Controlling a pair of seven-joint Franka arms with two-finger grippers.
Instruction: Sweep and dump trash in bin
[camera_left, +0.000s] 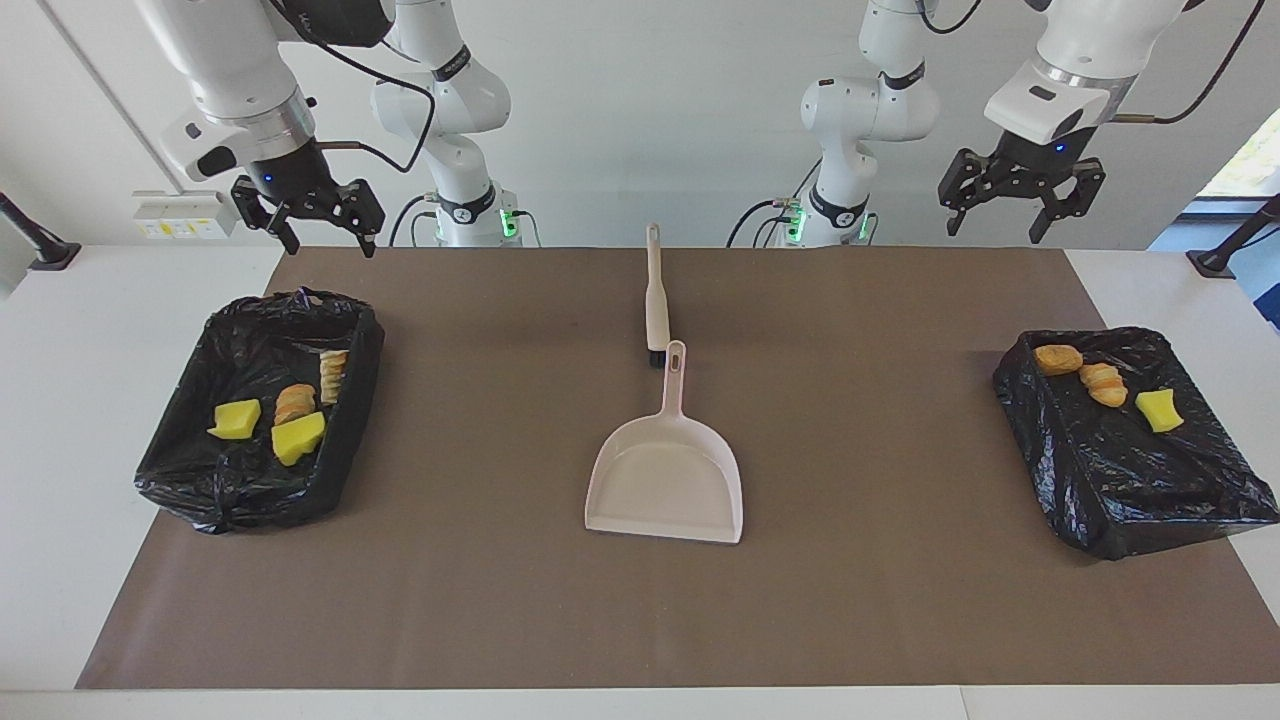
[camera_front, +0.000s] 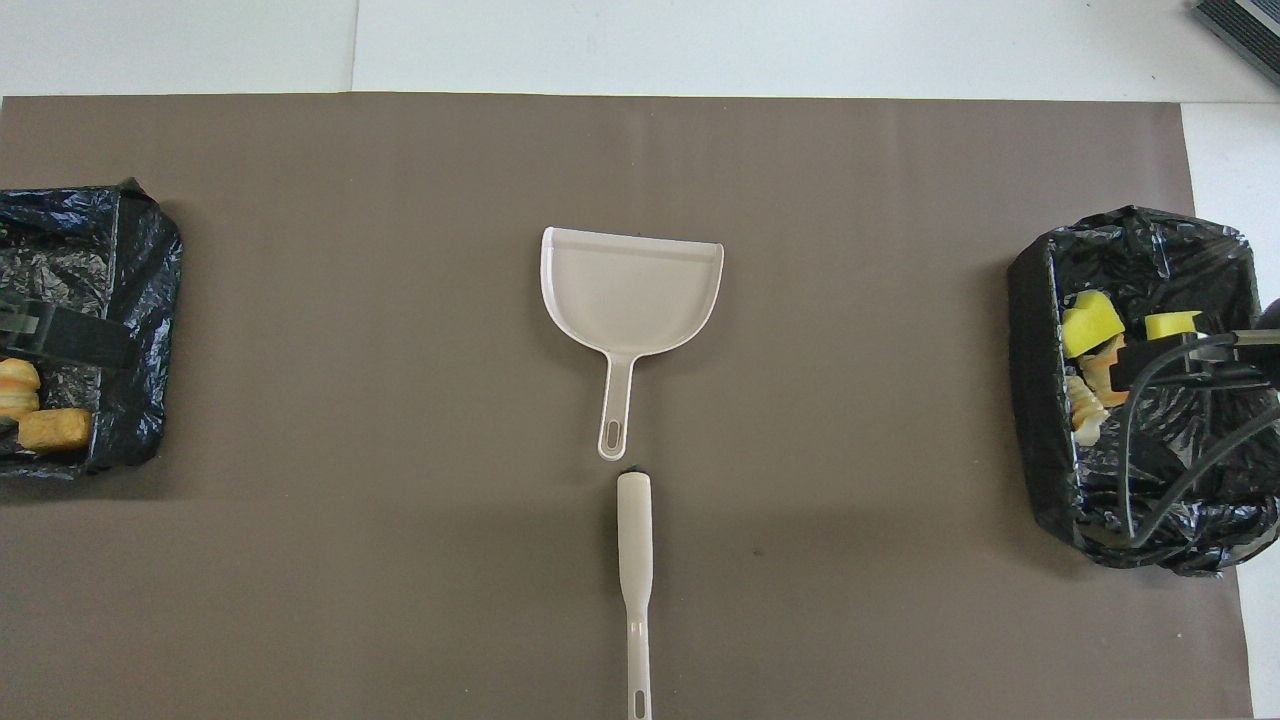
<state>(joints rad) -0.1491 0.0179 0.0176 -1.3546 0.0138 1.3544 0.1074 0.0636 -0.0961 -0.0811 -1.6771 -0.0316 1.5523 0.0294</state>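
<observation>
The trash lay in two bins lined with black bags, one at each end of the bench. In the bin (camera_left: 262, 410) at the right arm's end sat two yellow sponge chunks (camera_left: 298, 436) and two tan bread pieces (camera_left: 295, 400), bunched together near the middle of the liner. In the other bin (camera_left: 1135, 440), at the left arm's end, lay two bread pieces (camera_left: 1058, 358) and one yellow-green sponge chunk (camera_left: 1160, 410), all in the part nearer to the robots.

Between the bins, at the middle of the brown mat (camera_left: 900, 600), the dustpan (camera_left: 668, 480) lay flat, its handle pointing toward the robots and its wide mouth away from them. No scrap showed in it. The brush (camera_left: 656, 300) lay just nearer to the robots, in line with the dustpan, its head almost touching the end of the dustpan's handle and its own handle pointing toward the robots.

The right pincer (camera_left: 318, 235) hung in the air above its bin, fingers spread, pinching nothing. The left pincer (camera_left: 1000, 222) hung over the bench at the other end, near its bin, fingers likewise spread and empty. The right arm waited while the left one moved.
</observation>
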